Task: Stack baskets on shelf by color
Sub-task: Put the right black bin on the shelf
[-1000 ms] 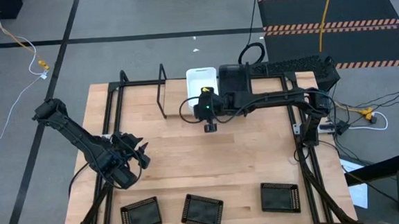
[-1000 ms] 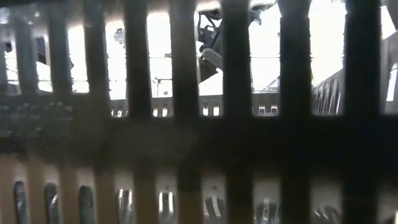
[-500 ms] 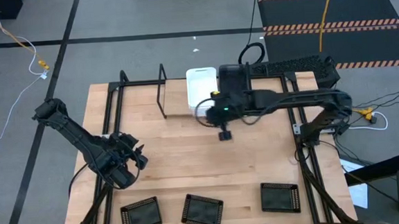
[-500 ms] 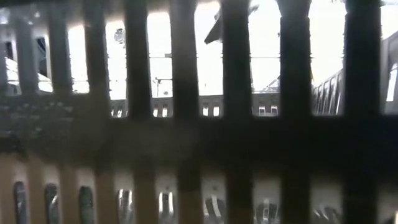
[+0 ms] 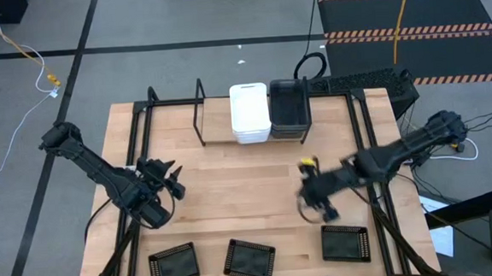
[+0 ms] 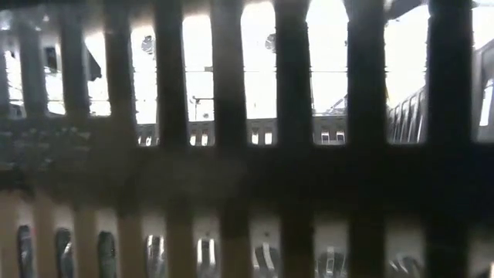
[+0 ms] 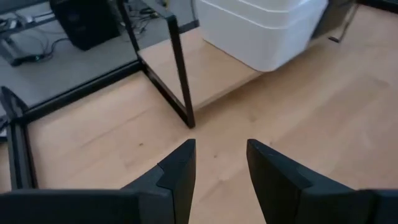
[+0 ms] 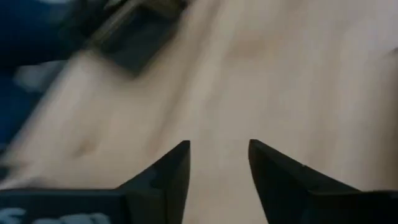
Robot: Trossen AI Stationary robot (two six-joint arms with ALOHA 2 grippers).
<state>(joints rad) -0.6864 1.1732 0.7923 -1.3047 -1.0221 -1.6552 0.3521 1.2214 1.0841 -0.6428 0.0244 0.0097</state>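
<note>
A stack of white baskets (image 5: 250, 112) and a stack of dark grey-brown baskets (image 5: 288, 107) stand side by side on the shelf (image 5: 215, 127) at the table's far edge. Three flat black gridded trays lie along the near edge: left (image 5: 173, 264), middle (image 5: 249, 259), right (image 5: 345, 242). My left gripper (image 5: 173, 182) is open and empty over the table's left part; its wrist view (image 7: 221, 162) looks toward the white baskets (image 7: 261, 31). My right gripper (image 5: 317, 209) is open and empty (image 8: 219, 158), well above the table, beyond and left of the right tray.
An upright black loop divider (image 5: 200, 115) stands on the shelf left of the white baskets, and also shows in the left wrist view (image 7: 177, 68). Black frame rods run along the table's left and right sides. A dark grid fills the low view (image 6: 247, 154) and hides the table.
My right gripper has swung away from the baskets on the shelf, toward the table's near and right edges, and now hangs by the right black tray. The dark basket stack, covered by the arm before, now shows in full.
</note>
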